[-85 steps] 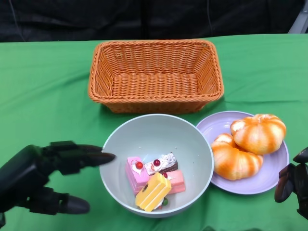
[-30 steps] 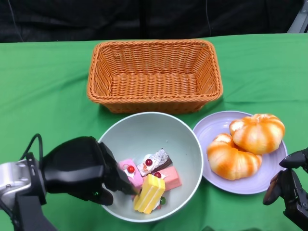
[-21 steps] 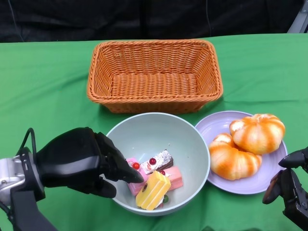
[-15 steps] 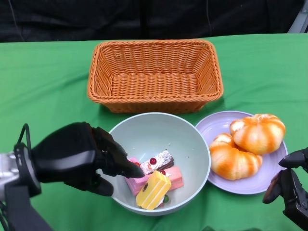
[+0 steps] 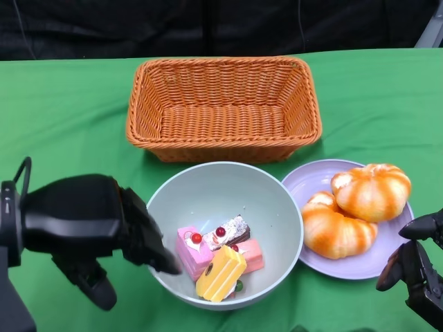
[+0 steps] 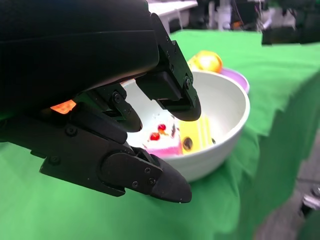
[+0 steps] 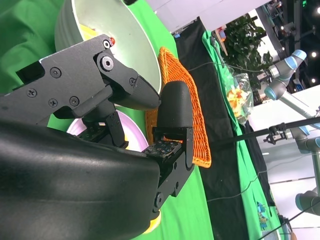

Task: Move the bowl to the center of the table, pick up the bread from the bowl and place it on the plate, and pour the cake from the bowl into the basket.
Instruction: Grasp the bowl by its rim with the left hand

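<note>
Desk (image 5: 62,117): covered in green cloth, slightly creased.

Basket (image 5: 223,108): rectangular, woven orange wicker, ribbed weave, standing toward the far edge of the desk, nothing inside.

Bowl (image 5: 225,234): round, smooth, pale grey-green, just in front of the basket at the near middle. It held the cake pieces (image 5: 216,256): a pink block with a red berry, a yellow wedge, a pink slab and a dark slice with white icing.

Plate (image 5: 349,218): round, glossy lilac, touching the bowl's right side. On it lay two bread rolls (image 5: 353,209), puffy, ridged, orange-and-cream glazed.

Left hand (image 5: 97,228): matte black shell, fingers over the bowl's left rim with the thumb below outside it; whether it truly clamped the rim could not be told.

Right hand (image 5: 414,266): black, at the near right edge beside the plate, fingers apart, grasping nothing.
</note>
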### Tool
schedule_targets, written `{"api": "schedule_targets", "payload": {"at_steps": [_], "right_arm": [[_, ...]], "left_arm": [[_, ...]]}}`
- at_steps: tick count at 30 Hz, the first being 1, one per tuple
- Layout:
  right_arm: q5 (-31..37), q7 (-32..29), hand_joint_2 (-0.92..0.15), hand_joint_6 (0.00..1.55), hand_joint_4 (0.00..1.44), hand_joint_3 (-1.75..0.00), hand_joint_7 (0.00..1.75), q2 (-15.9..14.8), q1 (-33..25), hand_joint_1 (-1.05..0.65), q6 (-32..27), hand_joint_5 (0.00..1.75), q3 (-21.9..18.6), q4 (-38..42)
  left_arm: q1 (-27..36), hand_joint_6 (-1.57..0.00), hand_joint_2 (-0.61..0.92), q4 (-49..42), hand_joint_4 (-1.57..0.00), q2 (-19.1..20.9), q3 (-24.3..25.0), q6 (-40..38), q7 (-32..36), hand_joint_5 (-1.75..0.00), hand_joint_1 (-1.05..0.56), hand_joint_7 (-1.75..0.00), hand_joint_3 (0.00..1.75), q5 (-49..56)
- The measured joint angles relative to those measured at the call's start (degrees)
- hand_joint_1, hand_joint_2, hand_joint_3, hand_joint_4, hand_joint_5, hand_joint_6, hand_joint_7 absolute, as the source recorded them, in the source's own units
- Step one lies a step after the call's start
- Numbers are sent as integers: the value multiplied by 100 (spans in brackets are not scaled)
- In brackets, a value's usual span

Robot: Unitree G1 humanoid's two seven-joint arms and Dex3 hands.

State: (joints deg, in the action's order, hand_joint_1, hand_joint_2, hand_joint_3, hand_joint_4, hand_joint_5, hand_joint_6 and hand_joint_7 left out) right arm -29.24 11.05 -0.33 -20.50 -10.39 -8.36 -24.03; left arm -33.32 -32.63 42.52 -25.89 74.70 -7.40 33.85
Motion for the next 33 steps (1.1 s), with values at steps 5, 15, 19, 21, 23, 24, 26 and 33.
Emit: {"api": "schedule_targets", "payload": {"at_steps": [5,15,19,21,23,24,26,33], "right_arm": [[1,0,-70,59,64,-98,149,0,0,-11,0,175,-3,1],[4,-8,-69,60,63,-99,149,0,1,-10,-21,175,23,2],[4,-8,-68,60,63,-100,149,1,2,-10,-21,175,32,12],[4,-8,-68,59,63,-100,150,1,2,-10,-21,175,41,12],[4,-10,-68,59,63,-100,149,1,1,-10,-22,175,48,11],[4,-11,-68,59,63,-100,149,1,-1,-9,-22,175,48,11],[4,-13,-68,58,63,-100,149,1,-4,-10,-20,175,49,11],[8,-8,-67,58,64,-102,151,1,-15,-10,-16,175,57,10]], "left_arm": [[219,-79,75,48,-89,-238,197,-9,64,-3,-75,-3,0,202],[607,-86,80,139,-98,-682,608,-191,1385,-3,-61,-2,1,1711],[756,-88,80,426,-99,-701,578,-670,1990,-2,-53,-2,0,2442],[803,-89,80,581,-100,-696,513,-924,2218,-2,-50,-1,0,2668],[847,-89,79,714,-101,-697,422,-1165,2389,-2,-48,-1,0,2842],[868,-89,79,753,-101,-695,382,-1257,2442,-2,-48,-1,0,2891],[896,-92,79,834,-102,-688,300,-1422,2537,-2,-46,-2,0,2934],[1030,-100,84,1177,-108,-706,-3,-2099,2543,-3,-35,-3,2,3071]]}}
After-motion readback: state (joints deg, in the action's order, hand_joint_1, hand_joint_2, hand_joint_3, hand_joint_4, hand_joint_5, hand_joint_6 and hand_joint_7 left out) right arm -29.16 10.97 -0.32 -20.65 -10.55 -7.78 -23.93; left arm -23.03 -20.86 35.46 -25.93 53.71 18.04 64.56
